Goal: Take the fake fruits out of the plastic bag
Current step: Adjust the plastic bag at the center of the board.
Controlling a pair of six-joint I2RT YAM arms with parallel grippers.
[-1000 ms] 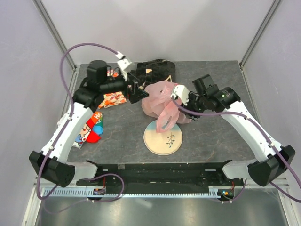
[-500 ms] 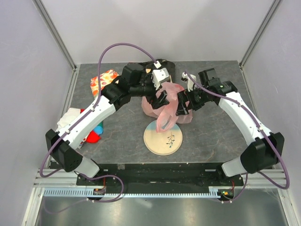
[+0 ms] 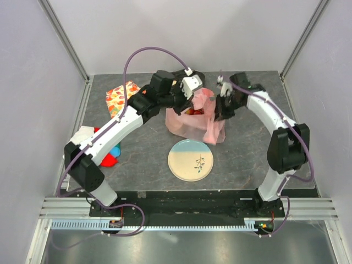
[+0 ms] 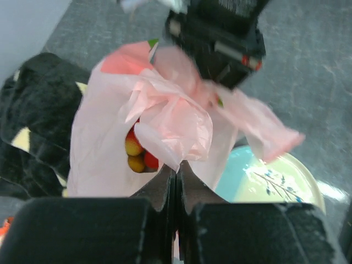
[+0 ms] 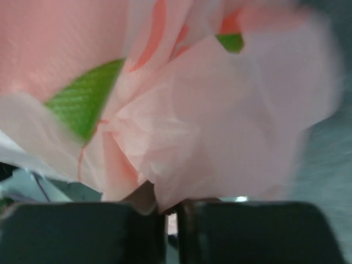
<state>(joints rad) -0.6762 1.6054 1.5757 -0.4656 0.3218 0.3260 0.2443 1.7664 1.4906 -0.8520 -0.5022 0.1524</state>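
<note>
**Though both grips are set, the fruits are not yet out**

As I read the overhead view, the bag (image 3: 184,125) stands on the counter (image 3: 247,154) just behind the plate (image 3: 181,165), held up between the two arms. The left end effector (image 4: 176,168) is closed, its fingers pressed together on a fold of the rim film. The right end effector (image 5: 165,206) is likewise closed to a sliver on bunched film at the opposite side. The fruits (image 4: 136,151) lie inside the bag. Through the mouth I see only a few red and yellow rounds; film hides the rest. A black cloth (image 4: 27,143) lies just beside the bag.

Judgement: the step in hand is opening the mouth.

Recommendations:
- Draw the two grips apart evenly and level, so the film tightens without tearing.
- Move slowly and watch both wrist views for creep, since thin film will likely slip from a shallow pinch.
- Once the mouth gapes, hold the rim up with one grip while the other lets go and reaches in.
- Avoid a high lift, because the contents could swing and pull the film free.
</note>
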